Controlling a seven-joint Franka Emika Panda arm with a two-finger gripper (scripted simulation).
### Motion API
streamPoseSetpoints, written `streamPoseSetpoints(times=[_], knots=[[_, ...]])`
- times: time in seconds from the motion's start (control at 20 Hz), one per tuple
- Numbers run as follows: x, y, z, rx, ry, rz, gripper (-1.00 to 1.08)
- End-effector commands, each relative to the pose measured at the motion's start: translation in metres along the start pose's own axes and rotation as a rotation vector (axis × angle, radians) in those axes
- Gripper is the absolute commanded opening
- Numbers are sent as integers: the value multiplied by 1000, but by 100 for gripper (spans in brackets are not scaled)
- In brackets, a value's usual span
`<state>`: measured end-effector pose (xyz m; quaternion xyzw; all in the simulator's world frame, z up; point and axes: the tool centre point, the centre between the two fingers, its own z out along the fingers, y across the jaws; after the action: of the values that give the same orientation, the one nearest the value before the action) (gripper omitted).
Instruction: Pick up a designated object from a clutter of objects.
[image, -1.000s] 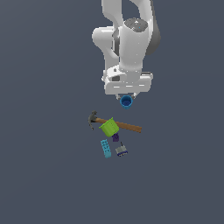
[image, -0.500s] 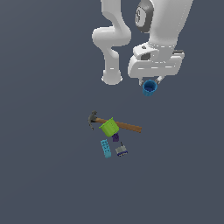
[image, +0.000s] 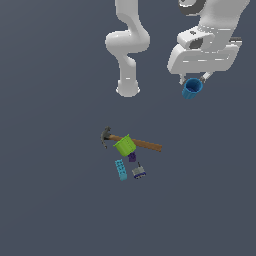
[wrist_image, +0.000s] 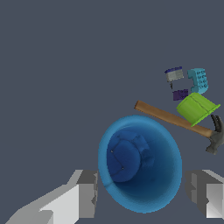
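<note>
The designated object, a small blue cup (image: 192, 89), hangs high above the floor on the exterior view's right. My gripper (image: 193, 84) is shut on it. In the wrist view the blue cup (wrist_image: 140, 164) shows its dark hollow inside between my two grey fingers (wrist_image: 85, 192). The clutter of objects lies well below and to the exterior view's left of the gripper: a wooden-handled hammer (image: 142, 144), a lime-green cup (image: 124, 145) on its handle, a teal studded brick (image: 120, 169), a purple block (image: 132, 157) and a grey piece (image: 139, 173).
The arm's white base column (image: 128, 86) stands behind the pile. The wrist view shows the same pile apart from the held cup: hammer (wrist_image: 170, 118), green cup (wrist_image: 196, 108), teal brick (wrist_image: 198, 80). A plain dark grey floor (image: 50, 200) surrounds everything.
The gripper has carried the blue cup up and toward the exterior view's right, away from the spot above the pile. The pile itself has not moved.
</note>
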<state>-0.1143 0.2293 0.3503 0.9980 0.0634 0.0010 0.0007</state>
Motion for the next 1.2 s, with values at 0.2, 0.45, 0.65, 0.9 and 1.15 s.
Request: streamPoseSetpoints(times=[0.2, 0.45, 0.65, 0.9, 1.15], knots=[[2, -16, -13, 2, -2, 2, -100], [2, -15, -13, 1, -2, 1, -100], [6, -12, -19, 1, -2, 1, -100], [14, -3, -35, 1, -2, 1, -100], [18, 0, -41, 1, -2, 1, -100]])
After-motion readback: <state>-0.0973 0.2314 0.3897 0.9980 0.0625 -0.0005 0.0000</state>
